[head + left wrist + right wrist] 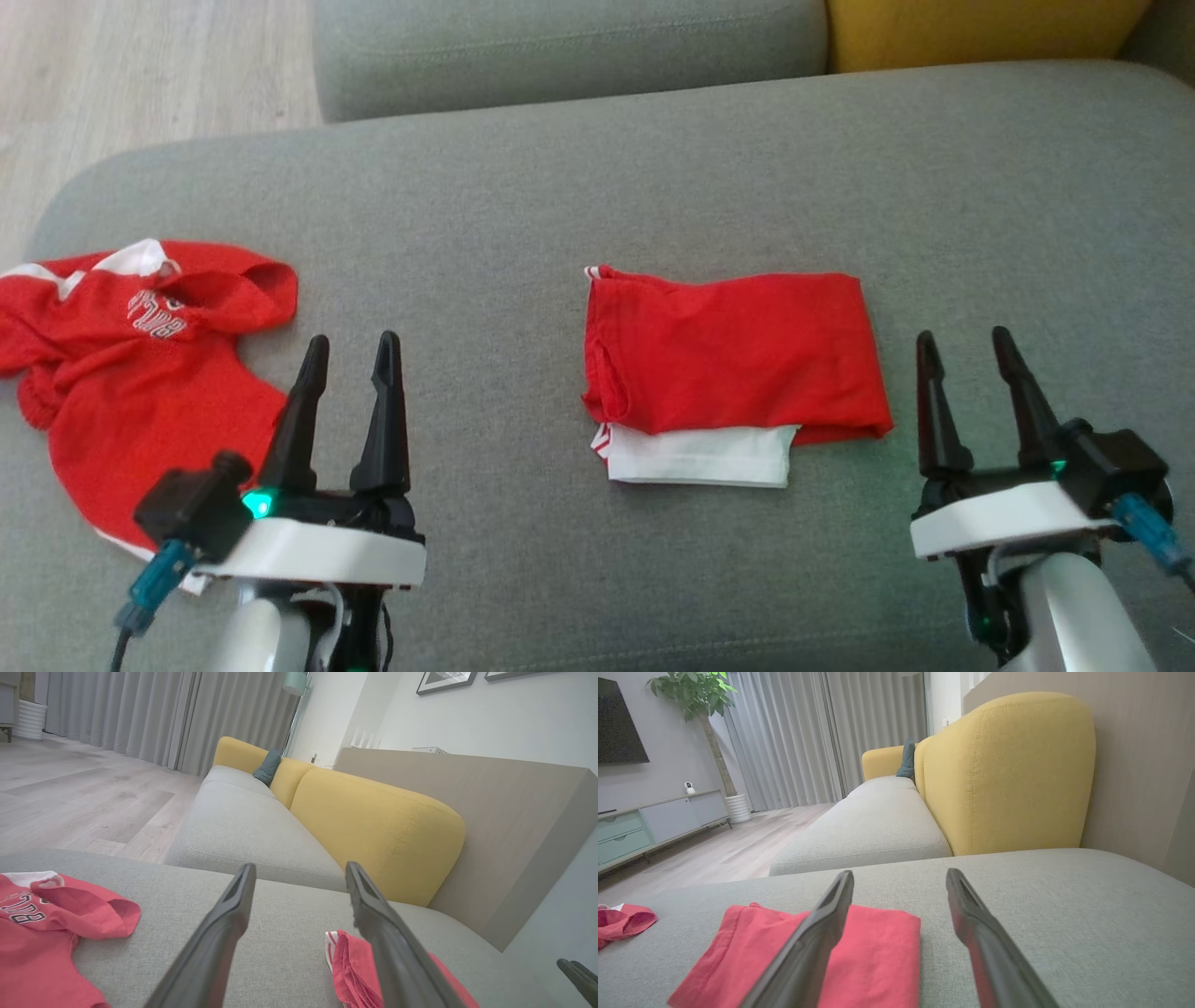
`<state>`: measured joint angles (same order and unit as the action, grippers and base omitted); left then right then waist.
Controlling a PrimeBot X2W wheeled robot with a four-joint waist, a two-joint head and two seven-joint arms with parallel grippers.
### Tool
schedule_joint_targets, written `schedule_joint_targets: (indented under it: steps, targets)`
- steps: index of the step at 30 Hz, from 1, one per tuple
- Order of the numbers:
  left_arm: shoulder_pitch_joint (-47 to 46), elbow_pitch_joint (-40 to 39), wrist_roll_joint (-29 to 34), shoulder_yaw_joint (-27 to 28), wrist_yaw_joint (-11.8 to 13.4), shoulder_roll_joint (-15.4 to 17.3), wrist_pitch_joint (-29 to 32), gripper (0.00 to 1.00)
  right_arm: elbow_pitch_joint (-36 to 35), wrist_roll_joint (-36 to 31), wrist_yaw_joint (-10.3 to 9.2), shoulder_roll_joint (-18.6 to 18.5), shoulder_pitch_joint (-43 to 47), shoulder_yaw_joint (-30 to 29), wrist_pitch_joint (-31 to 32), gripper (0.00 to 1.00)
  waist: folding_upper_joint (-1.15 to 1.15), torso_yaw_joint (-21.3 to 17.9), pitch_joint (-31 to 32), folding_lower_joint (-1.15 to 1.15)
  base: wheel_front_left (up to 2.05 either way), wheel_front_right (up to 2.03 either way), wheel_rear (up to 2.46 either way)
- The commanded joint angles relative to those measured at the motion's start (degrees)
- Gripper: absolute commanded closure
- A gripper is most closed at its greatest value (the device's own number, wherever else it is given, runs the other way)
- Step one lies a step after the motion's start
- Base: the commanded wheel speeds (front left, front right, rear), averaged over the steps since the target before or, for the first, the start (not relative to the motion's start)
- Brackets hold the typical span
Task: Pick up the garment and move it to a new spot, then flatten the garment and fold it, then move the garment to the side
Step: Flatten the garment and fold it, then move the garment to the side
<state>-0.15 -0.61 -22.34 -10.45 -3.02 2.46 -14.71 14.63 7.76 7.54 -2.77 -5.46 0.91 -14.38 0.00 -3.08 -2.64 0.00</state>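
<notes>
Holding the tapered black left gripper (353,341) and right gripper (963,336) splayed, empty, above nubby grey sofa upholstery (653,168), flanking a flat-folded red-and-white knit garment (738,350)

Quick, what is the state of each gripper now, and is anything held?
Left gripper: open, holding nothing.
Right gripper: open, holding nothing.

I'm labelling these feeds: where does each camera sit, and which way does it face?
Head view: on the head, looking down at the grey cushion; left gripper and right gripper show, both open.
Left wrist view: on the left wrist, looking across the cushion toward the yellow backrest; its fingers show.
Right wrist view: on the right wrist, facing that backrest over the folded garment; its fingers show.
Shared: all three show the folded garment.
</notes>
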Motion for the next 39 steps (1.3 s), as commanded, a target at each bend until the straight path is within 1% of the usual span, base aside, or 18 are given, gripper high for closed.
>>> schedule_joint_targets:
  steps: [1,9,11,19,25,28,29,30,31,33,36,39]
  targets:
    - [-2.73,-2.06,0.42,1.75,0.01,0.42,-0.29,0.00,-1.47,0.93,-0.05,-0.12,-1.82,0.59,-0.62,0.00,0.00,0.29,-0.62,0.00,0.00,0.00,0.00]
    - [-4.15,-0.93,0.50,0.78,-0.55,0.42,-0.29,0.00,5.94,6.57,-0.05,-0.11,-5.51,-0.20,1.95,0.00,0.00,1.64,-3.53,0.00,0.00,0.00,0.00]
    - [-4.71,-0.56,-0.27,0.49,-0.54,0.42,-0.29,0.00,8.68,6.47,-0.05,-0.11,-6.48,-0.26,2.92,0.00,0.00,2.34,-4.24,0.00,0.00,0.00,0.00]
    - [-6.47,0.16,0.34,-0.04,-1.06,0.42,-0.29,0.00,18.95,11.38,-0.05,-0.11,-12.00,-0.99,5.31,0.00,0.00,4.38,-7.40,0.00,0.00,0.00,0.00]
    - [-7.51,0.46,1.04,0.08,-1.49,0.42,-0.29,0.00,26.26,14.71,-0.05,-0.11,-16.61,1.39,4.03,0.00,0.00,4.79,-9.41,0.00,0.00,0.00,0.00]
    - [-7.87,0.91,1.62,-0.12,-1.79,0.42,-0.29,0.00,28.92,14.00,-0.05,-0.11,-18.17,2.75,2.57,0.00,0.00,4.65,-9.54,0.00,0.00,0.00,0.00]
    - [-8.04,0.96,1.79,-0.26,-1.86,0.42,-0.29,0.00,29.75,13.80,-0.05,-0.11,-18.57,3.18,2.21,0.02,0.00,4.60,-9.53,0.00,0.00,0.00,0.00]
    - [-8.23,0.98,1.85,-0.34,-1.88,0.42,-0.29,0.00,30.56,13.53,-0.05,-0.11,-18.98,3.69,1.95,0.71,0.00,4.51,-9.53,0.00,0.00,0.00,0.00]
    - [-8.41,0.96,1.87,-0.33,-1.86,0.42,-0.29,0.00,31.28,12.71,-0.05,-0.11,-19.35,4.24,1.63,1.00,0.00,4.35,-9.45,0.00,0.00,0.00,0.00]
    - [-8.58,0.88,1.92,-0.18,-1.75,0.42,-0.29,0.00,32.42,10.38,-0.05,-0.11,-20.08,4.85,1.04,1.00,0.00,3.86,-9.15,0.00,0.00,0.00,0.00]
    - [-8.43,0.57,1.98,0.27,-1.62,0.42,-0.29,0.00,32.74,5.46,-0.05,-0.12,-21.51,4.05,0.36,1.00,0.00,2.78,-8.73,0.00,0.00,0.00,0.00]
    - [-8.29,0.22,2.04,0.69,-1.56,0.42,-0.29,0.00,31.19,-0.18,-0.05,-1.63,-23.23,2.97,0.09,1.00,0.00,1.39,-8.80,0.00,0.00,0.00,0.00]
